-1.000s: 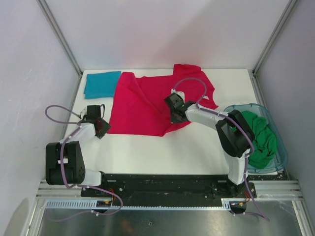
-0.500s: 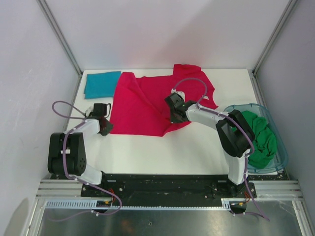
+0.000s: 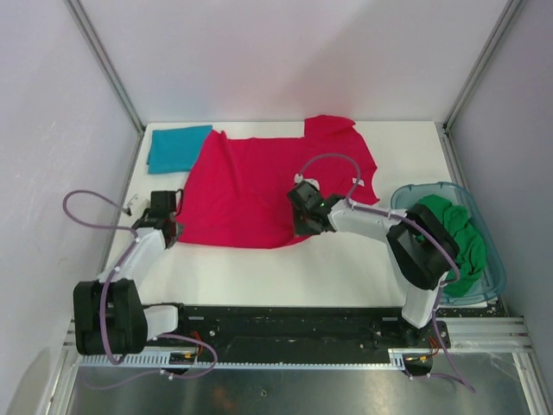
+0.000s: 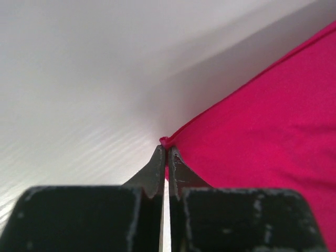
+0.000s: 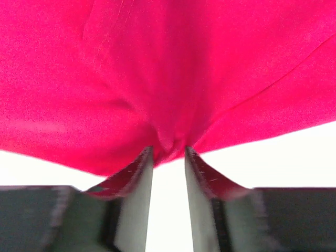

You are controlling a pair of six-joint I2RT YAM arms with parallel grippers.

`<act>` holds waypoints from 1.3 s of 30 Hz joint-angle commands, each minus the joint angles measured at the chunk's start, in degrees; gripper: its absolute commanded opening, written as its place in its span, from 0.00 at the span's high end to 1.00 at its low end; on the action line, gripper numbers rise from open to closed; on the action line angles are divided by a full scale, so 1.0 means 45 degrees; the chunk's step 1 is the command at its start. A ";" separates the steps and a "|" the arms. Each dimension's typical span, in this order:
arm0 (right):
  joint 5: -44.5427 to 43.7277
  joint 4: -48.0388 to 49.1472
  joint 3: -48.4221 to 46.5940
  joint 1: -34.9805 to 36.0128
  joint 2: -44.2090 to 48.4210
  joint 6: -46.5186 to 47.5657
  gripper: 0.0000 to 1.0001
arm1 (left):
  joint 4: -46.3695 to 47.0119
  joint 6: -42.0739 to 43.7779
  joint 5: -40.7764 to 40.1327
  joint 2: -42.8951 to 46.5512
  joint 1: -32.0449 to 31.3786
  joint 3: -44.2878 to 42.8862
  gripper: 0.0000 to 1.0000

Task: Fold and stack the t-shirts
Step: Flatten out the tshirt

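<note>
The crimson-red cloth t-shirt (image 3: 251, 186) lies spread flat on the white table (image 3: 285, 268), mid-table towards the far edge. The folded teal-blue t-shirt (image 3: 178, 147) sits just beside it at the far left corner, and the bright green t-shirt (image 3: 458, 238) is bunched inside the see-through blue-green plastic tub (image 3: 413, 188) at the right edge. The left gripper (image 4: 167, 156) is fully closed, pinching the red shirt's near left corner, while the right gripper (image 5: 168, 157) stands narrowly parted at the near hem, a pucker of red cloth lying loose between its tips.
</note>
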State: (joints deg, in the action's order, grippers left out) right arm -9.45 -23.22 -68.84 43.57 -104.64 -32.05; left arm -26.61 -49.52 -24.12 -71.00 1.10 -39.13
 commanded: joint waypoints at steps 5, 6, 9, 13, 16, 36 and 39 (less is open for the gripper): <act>-0.0319 0.0677 0.0369 0.0496 0.1963 0.0314 0.42 | -0.0693 -0.0223 -0.0732 0.1350 0.1140 0.1057 1.00; -0.0418 0.0790 0.0304 0.0270 0.2071 0.0418 0.41 | -0.0700 -0.0196 -0.0606 0.1406 0.1258 0.1059 1.00; -0.0988 0.1133 -0.0136 -0.0433 0.2009 0.0867 0.39 | -0.0734 -0.0150 -0.0388 0.1587 0.1442 0.1008 1.00; -0.1730 0.1457 -0.1227 -0.1071 0.0975 0.1751 0.39 | -0.0775 0.0006 -0.0272 0.1582 0.1551 0.0925 1.00; -0.1574 0.1751 -0.2293 -0.1367 -0.0115 0.2274 0.39 | -0.0779 0.0032 -0.0161 0.1528 0.1603 0.0965 1.00; -0.2834 0.0625 -0.8847 -0.1131 -0.6203 0.2839 0.37 | -0.0763 0.0364 0.0122 0.1190 0.1604 0.0892 1.00; -0.2984 0.0455 -0.9127 -0.1153 -0.6522 0.2723 0.38 | -0.0778 0.0418 0.0115 0.1154 0.1622 0.0878 1.00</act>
State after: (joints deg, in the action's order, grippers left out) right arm -19.92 -19.66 -106.02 38.22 -132.05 -19.42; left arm -29.82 -48.93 -22.31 -65.60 7.81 -34.44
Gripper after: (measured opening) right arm 0.623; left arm 0.011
